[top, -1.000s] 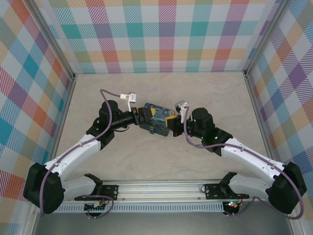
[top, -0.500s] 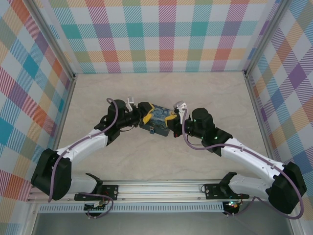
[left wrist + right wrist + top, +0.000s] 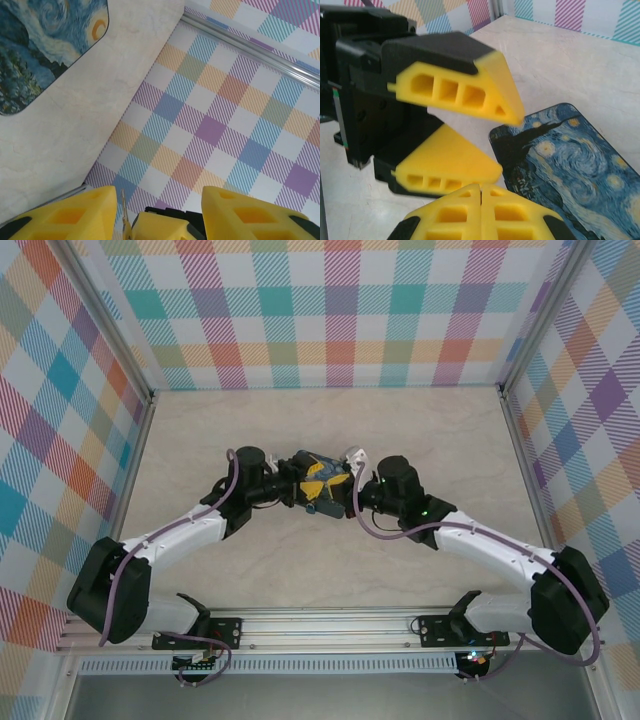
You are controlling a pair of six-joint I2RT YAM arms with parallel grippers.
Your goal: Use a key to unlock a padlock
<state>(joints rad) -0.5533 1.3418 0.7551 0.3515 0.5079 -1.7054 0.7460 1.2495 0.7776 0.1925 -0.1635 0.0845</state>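
**Left gripper (image 3: 509, 146) and right gripper (image 3: 481, 189) nose to nose over painted tin (image 3: 570, 165)**

Padlock looks to be the small blue piece at the tin's near edge; key maybe held where the two meet. Versus 1 sec ago: left gripper swung in toward centre & over the tin, jaws narrowed. Spread now w/ a clear gap, right gripper's fingertip and a thin brass-coloured item visible btw them. Right gripper brought across to face it, tips close. Jaws pressed tight together; the thin item is likely pinched in the seam. Reads as the two grippers lining up, no telling whether for key-into-lock or a handover; turn not yet made, a judgement only.

Materials: yellow fingers (image 3: 460, 95), wedge-shaped, matte, w/ rectangular cut-outs, on black housings. Tin flat, rectangular, rounded corners, glossy swirly night-sky print in blue & yellow. Beneath it, pale marbled table (image 3: 560, 60), smooth. Beyond, pastel plaid wall (image 3: 215, 125).
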